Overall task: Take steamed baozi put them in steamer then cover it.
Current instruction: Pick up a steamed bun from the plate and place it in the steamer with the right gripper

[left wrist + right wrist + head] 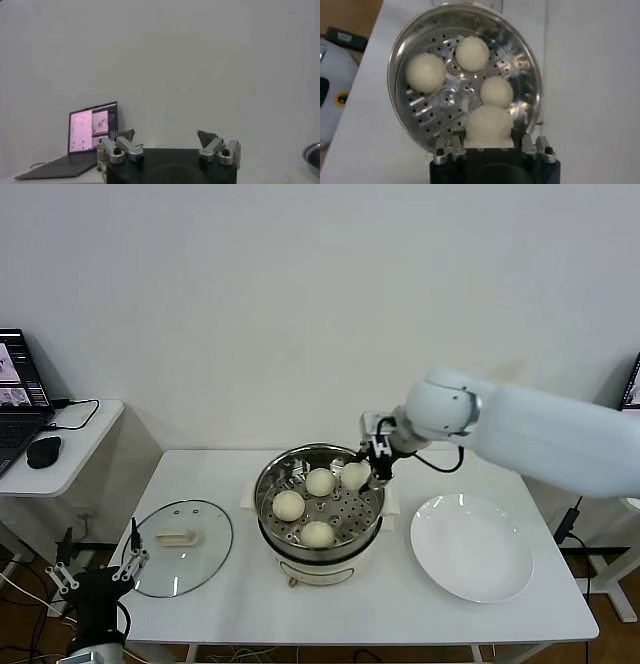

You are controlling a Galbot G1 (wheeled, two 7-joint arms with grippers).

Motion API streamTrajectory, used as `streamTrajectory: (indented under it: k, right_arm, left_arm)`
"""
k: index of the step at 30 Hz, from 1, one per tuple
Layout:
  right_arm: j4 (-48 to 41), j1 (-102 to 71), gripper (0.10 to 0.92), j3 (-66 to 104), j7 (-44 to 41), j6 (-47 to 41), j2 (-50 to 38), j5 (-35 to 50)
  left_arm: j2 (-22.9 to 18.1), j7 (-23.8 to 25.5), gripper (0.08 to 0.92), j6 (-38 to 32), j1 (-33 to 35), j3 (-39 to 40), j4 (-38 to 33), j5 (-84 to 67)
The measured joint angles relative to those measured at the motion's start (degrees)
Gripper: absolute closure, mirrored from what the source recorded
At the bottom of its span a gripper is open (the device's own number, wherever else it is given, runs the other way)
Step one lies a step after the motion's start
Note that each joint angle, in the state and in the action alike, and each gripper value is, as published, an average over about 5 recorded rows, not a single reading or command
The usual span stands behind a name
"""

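The steamer (264,489) stands mid-table, a shiny steel pot on a cream base. Three steamed baozi (319,481) (289,504) (318,533) lie on its perforated tray. My right gripper (377,470) reaches into the pot at its back right and is shut on a fourth baozi (354,475), low over the tray. In the right wrist view the gripper (488,133) clasps this bun (488,122) on both sides, with the other three beyond it. The cover (180,560), a glass lid with a cream handle, lies flat on the table left of the steamer.
An empty white plate (470,546) lies right of the steamer. My left gripper (97,570) hangs open and parked by the table's front left corner; it also shows in the left wrist view (168,137). A side table with a laptop (20,399) and mouse stands far left.
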Motion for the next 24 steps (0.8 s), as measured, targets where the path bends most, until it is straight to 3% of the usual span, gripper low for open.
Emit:
streamTrajectory:
  k: [24]
  right_arm:
    - [-2.5, -6.8, 0.431, -0.5, 4.6, -5.8, 2.9, 0.0]
  left_arm:
    - [0.0, -0.1, 0.177, -0.3, -0.7, 0.0, 1.3, 0.0]
